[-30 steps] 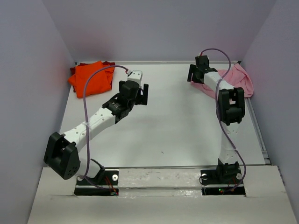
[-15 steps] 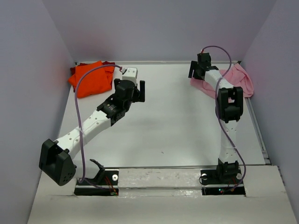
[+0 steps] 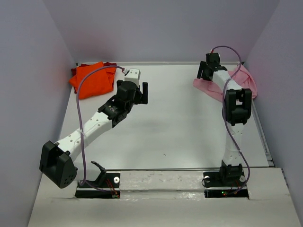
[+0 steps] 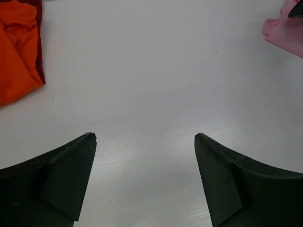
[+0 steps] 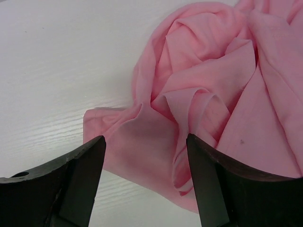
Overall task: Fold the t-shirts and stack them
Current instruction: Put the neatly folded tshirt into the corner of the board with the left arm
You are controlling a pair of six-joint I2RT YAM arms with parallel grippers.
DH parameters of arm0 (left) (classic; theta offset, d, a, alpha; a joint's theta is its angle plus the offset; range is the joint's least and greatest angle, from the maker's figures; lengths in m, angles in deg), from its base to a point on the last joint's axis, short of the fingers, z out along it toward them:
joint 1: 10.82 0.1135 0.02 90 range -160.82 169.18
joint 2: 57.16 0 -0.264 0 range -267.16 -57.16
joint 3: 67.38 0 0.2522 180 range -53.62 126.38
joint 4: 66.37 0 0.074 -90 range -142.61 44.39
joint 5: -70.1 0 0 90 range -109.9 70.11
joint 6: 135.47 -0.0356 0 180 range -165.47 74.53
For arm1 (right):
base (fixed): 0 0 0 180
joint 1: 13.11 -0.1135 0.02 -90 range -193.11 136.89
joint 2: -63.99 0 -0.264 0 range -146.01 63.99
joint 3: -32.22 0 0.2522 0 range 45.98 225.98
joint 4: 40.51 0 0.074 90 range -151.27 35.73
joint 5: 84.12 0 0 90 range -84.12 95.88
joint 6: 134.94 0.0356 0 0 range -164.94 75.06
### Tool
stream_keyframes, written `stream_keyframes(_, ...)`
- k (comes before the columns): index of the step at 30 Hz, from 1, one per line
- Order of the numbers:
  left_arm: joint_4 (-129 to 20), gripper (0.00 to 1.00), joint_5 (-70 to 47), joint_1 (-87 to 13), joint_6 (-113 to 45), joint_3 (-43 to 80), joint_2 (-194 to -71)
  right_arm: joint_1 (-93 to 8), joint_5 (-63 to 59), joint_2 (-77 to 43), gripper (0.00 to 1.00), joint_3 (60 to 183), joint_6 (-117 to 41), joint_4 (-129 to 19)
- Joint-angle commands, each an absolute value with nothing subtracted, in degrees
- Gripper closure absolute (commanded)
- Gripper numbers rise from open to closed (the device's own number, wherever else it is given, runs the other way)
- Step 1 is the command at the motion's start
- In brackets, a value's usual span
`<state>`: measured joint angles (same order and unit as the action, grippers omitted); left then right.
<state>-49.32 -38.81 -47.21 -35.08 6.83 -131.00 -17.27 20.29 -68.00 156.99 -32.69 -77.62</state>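
Left jaws: spread wide with nothing between them; in the left wrist view only bare tabletop [image 4: 151, 71] shows in the gap.
Left jaws, place: over the left-centre of the tabletop, nearer the bases than the orange t-shirt [image 3: 92, 80] and to its right, not touching it.
Left jaws to the shirts: the orange cloth lies beyond and left of the left-hand finger. A corner of the pink t-shirt [image 5: 213, 94] shows far off to the right, well apart.
Right jaws: open fairly wide and holding nothing.
Right jaws, place: at the far right of the tabletop, over the left edge of the pink t-shirt.
Pink t-shirt to right jaws: in the right wrist view its flat lower-left flap lies in the gap between the two fingers. The bulk of the cloth spreads beyond them and to the right.
Contact: I cannot tell whether the fingertips touch the cloth.
Pink t-shirt, look: light pink, unfolded, a crumpled heap with deep creases and raised ridges. One smoother flap juts out to the left onto the white surface, and there is a small dark speck on the right-hand part.
Orange t-shirt, look: bright orange, bunched into a rough, wrinkled block in the far left corner.
Maroon t-shirt [image 3: 75, 71]: under the orange one and mostly hidden. Only dark red edges show at the orange cloth's far side and along one border.
Layout: orange lies on maroon at the far left, and pink lies alone at the far right, with open tabletop between them.
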Motion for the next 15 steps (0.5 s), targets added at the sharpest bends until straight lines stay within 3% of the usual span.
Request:
stream_keyframes(1,-50.4,0.06,-38.0,-47.5,-34.5,8.5,-129.7,-17.2,19.1,-62.9,0.26,157.4,-33.1,-75.6)
stream_keyframes(6,-49.8,0.06,-38.5,-47.5,-34.4,9.0,-129.8,-18.0,15.9,-60.3,0.27,153.4,-28.3,-77.7)
stream_keyframes(12,-49.5,0.06,-38.6,-47.3,-34.1,9.1,-130.1,-26.0,14.5,-43.8,0.27,127.2,-25.6,-66.2)
stream_keyframes(15,-49.4,0.06,-38.9,-46.9,-34.0,9.2,-130.3,-32.4,18.0,-38.5,0.27,120.8,-24.0,-66.3)
